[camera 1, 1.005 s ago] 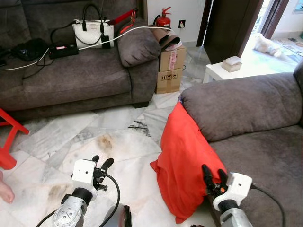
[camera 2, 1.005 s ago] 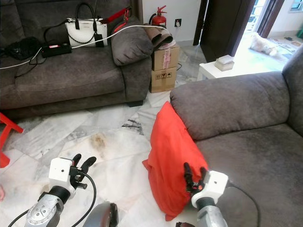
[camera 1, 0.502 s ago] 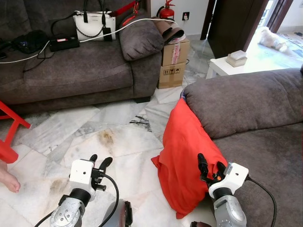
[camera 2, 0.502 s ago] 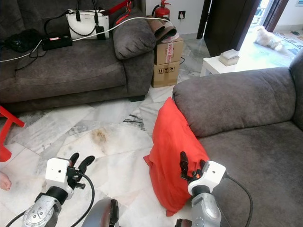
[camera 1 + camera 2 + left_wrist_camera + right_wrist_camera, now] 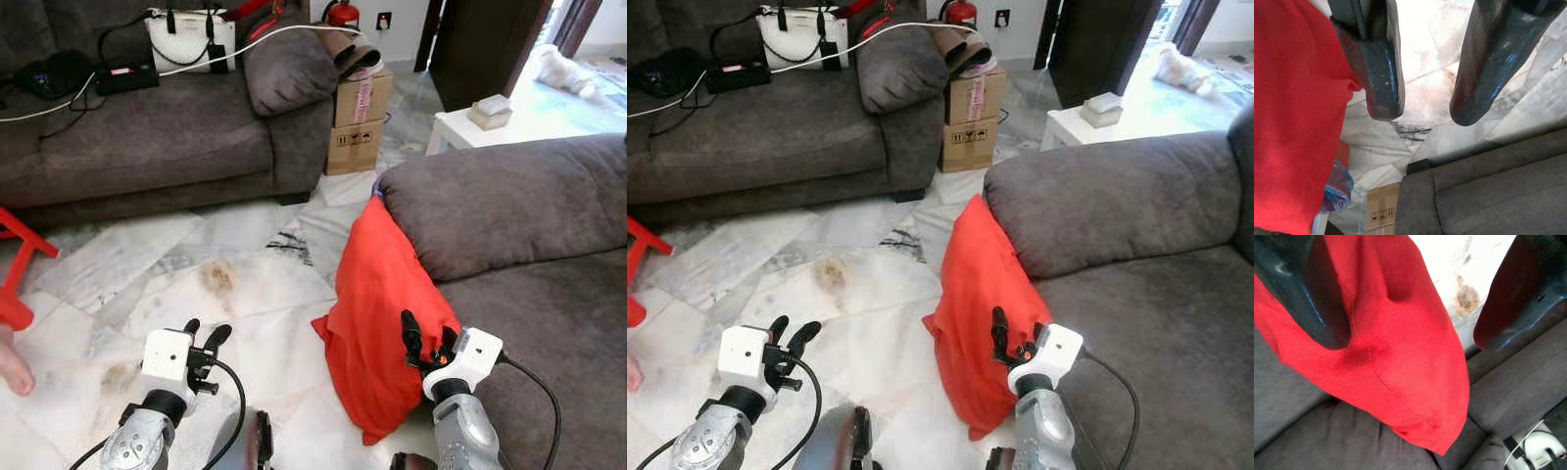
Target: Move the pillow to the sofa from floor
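- Your red pillow [image 5: 377,304] stands on edge on the marble floor [image 5: 147,284], leaning against the front of the near grey sofa [image 5: 529,245]; its top corner touches the armrest.
- You are at the reach-and-grasp step: nothing is lifted yet, and the pillow has not left the floor.
- The right gripper [image 5: 423,338] sits at the pillow's sofa-side edge, fingers spread wide. In the right wrist view the red fabric lies between the two black fingers [image 5: 1308,298], but they have not closed on it.
- The left gripper [image 5: 204,337] hangs over bare floor, well apart from the pillow, fingers parted and empty.
- Your next move, as I judge it: push the right gripper a little deeper so a good fold of fabric sits between the fingers, then close.
- Consider bringing the left gripper across to the pillow's free side; a soft, floppy cushion may sag or slip from one pinch.
- Then lift and swing it over the seat cushion of the near sofa.
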Robot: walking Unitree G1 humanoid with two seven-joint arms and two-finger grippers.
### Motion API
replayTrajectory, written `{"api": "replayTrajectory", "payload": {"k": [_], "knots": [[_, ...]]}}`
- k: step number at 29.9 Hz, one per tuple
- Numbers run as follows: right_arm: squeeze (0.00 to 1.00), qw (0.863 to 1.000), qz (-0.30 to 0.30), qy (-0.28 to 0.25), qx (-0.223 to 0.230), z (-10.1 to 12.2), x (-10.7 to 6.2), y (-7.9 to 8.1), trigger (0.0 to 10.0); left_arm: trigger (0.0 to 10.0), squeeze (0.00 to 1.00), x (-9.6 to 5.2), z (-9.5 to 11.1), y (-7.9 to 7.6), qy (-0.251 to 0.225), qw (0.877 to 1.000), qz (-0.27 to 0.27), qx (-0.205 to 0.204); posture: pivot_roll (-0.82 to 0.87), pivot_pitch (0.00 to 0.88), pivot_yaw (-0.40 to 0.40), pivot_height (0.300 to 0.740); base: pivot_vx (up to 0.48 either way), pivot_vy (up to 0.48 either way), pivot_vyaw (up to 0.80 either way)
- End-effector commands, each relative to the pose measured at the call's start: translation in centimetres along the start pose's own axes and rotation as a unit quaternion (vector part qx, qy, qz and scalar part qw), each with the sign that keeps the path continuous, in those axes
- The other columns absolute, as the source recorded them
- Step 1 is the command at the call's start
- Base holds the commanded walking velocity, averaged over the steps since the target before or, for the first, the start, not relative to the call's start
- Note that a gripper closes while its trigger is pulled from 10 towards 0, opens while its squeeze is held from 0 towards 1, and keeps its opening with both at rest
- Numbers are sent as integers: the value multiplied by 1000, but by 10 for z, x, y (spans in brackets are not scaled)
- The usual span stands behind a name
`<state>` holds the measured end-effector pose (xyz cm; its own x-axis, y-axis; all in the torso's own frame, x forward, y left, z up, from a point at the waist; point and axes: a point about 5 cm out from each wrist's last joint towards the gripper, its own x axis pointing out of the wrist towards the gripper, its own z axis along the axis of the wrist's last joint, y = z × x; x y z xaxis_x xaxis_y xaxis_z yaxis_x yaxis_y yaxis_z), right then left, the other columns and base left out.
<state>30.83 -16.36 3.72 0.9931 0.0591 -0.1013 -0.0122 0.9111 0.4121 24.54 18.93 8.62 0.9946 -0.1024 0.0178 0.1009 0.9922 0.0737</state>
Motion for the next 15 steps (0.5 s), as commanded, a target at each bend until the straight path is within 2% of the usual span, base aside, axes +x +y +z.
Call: {"api": "replayTrajectory", "payload": {"k": [1, 7, 8, 9, 11, 15], "knots": [[0, 1000, 8, 16, -7, -7, -1, 2, 10000, 10000, 0, -6, -2, 3, 11, 1000, 5, -2, 204, 203, 14, 603, 0, 0, 0], [0, 1000, 3, 9, -17, -4, 2, 3, 10000, 10000, 0, -9, -1, 2, 11, 1000, 8, 0, 210, 214, 9, 603, 0, 0, 0], [0, 999, 0, 13, -41, -6, 2, 4, 10000, 10000, 0, -10, 0, 1, 11, 1000, 8, 2, 214, 217, 8, 603, 0, 0, 0], [0, 999, 0, 13, -41, -6, 2, 4, 10000, 10000, 0, -10, 0, 1, 11, 1000, 8, 2, 214, 217, 8, 603, 0, 0, 0], [0, 997, 1, 17, -72, -8, 2, 7, 10000, 10000, 0, -12, 1, -1, 11, 1000, 6, 4, 221, 224, 8, 603, 0, 0, 0], [0, 995, -13, 25, -97, -13, 2, 11, 10000, 10000, 0, -14, 5, -3, 8, 1000, 3, 9, 241, 238, 2, 603, 0, 0, 0]]}}
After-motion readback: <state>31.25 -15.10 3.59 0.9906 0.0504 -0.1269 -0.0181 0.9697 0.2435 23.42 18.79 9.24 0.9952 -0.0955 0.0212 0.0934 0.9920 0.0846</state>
